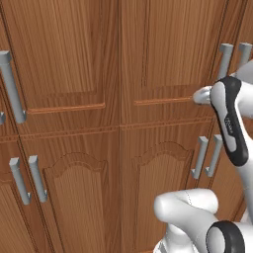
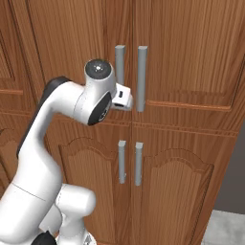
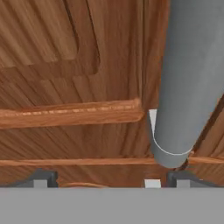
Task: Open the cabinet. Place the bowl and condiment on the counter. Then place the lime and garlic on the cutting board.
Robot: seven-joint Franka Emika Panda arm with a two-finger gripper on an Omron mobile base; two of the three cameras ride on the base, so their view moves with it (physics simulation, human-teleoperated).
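The white arm rises from its base, bends at a rounded elbow joint and reaches forward and up, with a dark band along the forearm. The wrist is turned so that the hand points straight ahead, away from the base. The gripper (image 3: 111, 180) is at the end of this reach; in the right base view the round wrist joint covers most of it. In the hand view its two dark fingertips (image 3: 43, 178) stand far apart, so the jaws are wide open, and they seem to hold nothing between them.
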